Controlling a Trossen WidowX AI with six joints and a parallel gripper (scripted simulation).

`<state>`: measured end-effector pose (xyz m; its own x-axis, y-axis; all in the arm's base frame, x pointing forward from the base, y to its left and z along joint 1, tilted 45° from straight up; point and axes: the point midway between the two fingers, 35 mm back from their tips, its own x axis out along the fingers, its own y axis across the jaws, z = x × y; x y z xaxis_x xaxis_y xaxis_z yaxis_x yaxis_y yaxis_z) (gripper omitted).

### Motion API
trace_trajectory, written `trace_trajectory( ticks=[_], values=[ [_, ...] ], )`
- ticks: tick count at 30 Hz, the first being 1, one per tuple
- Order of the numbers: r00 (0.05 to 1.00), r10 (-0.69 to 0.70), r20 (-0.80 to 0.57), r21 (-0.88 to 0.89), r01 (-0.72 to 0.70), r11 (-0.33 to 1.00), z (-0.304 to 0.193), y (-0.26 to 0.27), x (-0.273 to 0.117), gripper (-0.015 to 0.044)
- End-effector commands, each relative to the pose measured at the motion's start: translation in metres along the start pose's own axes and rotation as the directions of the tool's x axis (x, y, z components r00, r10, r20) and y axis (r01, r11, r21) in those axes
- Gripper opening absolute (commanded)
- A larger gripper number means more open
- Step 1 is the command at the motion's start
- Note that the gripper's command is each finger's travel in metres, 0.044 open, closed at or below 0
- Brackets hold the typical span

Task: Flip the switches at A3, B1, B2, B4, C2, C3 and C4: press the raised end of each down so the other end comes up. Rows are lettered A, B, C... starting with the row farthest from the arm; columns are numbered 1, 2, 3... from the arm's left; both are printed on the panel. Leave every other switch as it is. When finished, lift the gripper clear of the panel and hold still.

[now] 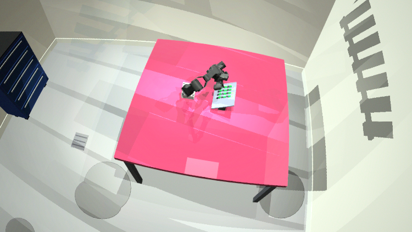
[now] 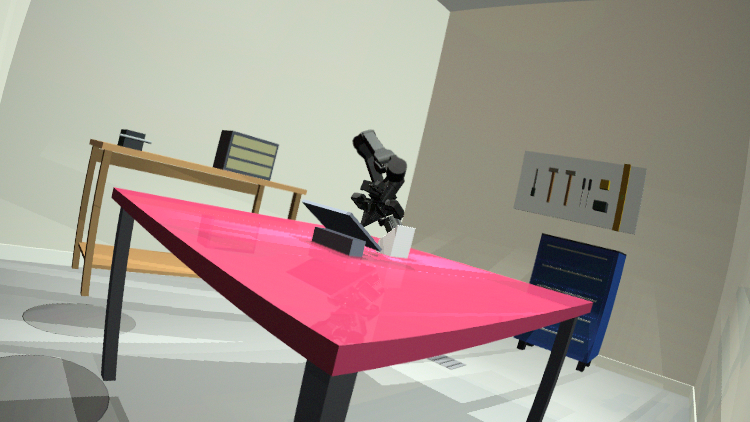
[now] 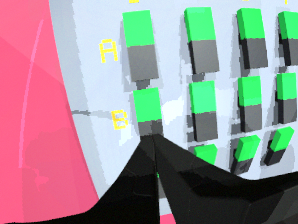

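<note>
The tilted pale panel [image 1: 224,103] [image 2: 335,216] [image 3: 82,35] carries green-and-dark rocker switches, rows A to C, columns 1 to 4. My gripper [image 3: 152,141] is shut and empty. In the wrist view its tips overlap the lower, dark end of B1 [image 3: 148,105]; whether they touch it I cannot tell. A3 [image 3: 251,25], B2 [image 3: 202,97], B4 [image 3: 286,87], C3 [image 3: 246,148] and C4 [image 3: 280,140] show. C2 [image 3: 205,152] is partly hidden by the fingers, C1 almost wholly. Which end of each switch is raised is hard to tell.
A1 [image 3: 139,29], A2 [image 3: 201,25], A4 [image 3: 289,25] and B3 [image 3: 249,91] stand around the other switches. The panel rests on a dark block [image 2: 335,242] on the pink table [image 1: 201,138] [image 2: 419,309]. The arm's pale base [image 2: 402,242] is close to the panel's low edge.
</note>
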<state>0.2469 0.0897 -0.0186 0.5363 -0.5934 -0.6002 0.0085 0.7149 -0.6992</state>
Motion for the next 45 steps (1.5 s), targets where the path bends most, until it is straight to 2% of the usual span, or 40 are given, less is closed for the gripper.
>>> trace_trajectory(
  ticks=[1,45],
  values=[
    [1.0,-0.004,0.003,-0.004,0.004,1.0,0.0004,-0.0006,0.0008,0.0],
    [1.0,-0.004,0.003,-0.004,0.004,1.0,0.0003,-0.0006,0.0051,0.0]
  ],
)
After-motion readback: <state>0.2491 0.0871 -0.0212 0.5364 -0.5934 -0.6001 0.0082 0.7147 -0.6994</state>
